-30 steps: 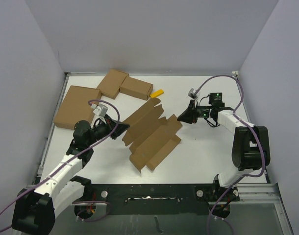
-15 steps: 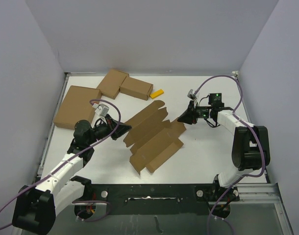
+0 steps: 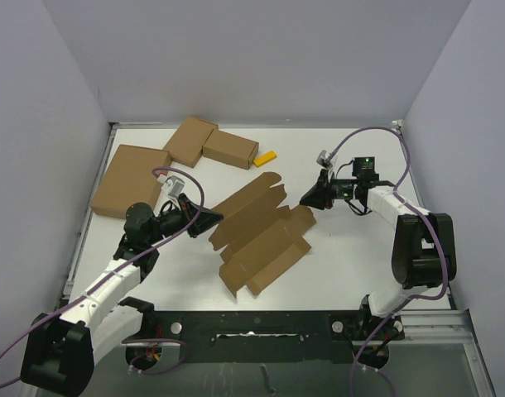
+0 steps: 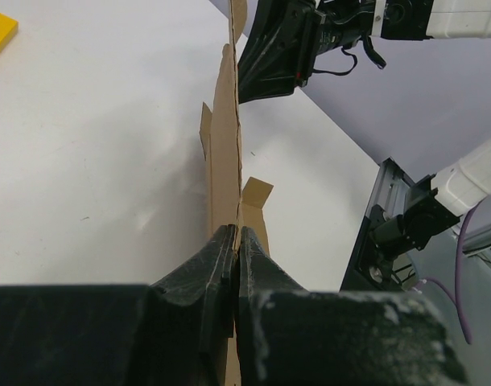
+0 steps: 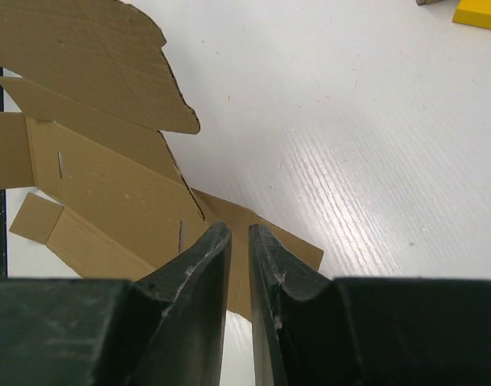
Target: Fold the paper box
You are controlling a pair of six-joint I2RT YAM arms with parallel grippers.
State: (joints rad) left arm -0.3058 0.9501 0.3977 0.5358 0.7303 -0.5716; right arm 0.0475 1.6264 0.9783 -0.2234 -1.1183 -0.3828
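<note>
The flat brown cardboard box blank [image 3: 257, 236] lies unfolded at the middle of the white table. My left gripper [image 3: 209, 217] is shut on its left edge; in the left wrist view the sheet [image 4: 225, 161] runs edge-on away from the pinching jaws [image 4: 236, 233]. My right gripper [image 3: 305, 201] hovers at the blank's right corner flap. In the right wrist view its jaws [image 5: 239, 229] stand a narrow slit apart with nothing between them, just over the flap [image 5: 92, 185]. The right gripper [image 4: 270, 56] also shows at the far end of the sheet in the left wrist view.
Three folded brown boxes sit at the back left: a large one [image 3: 128, 178] and two smaller ones [image 3: 193, 141] [image 3: 230, 149]. A small yellow block [image 3: 265, 157] lies behind the blank. Walls close in the table on three sides.
The blank has shifted a little to the right and front with the left gripper holding its edge. The right gripper has stayed in place.
</note>
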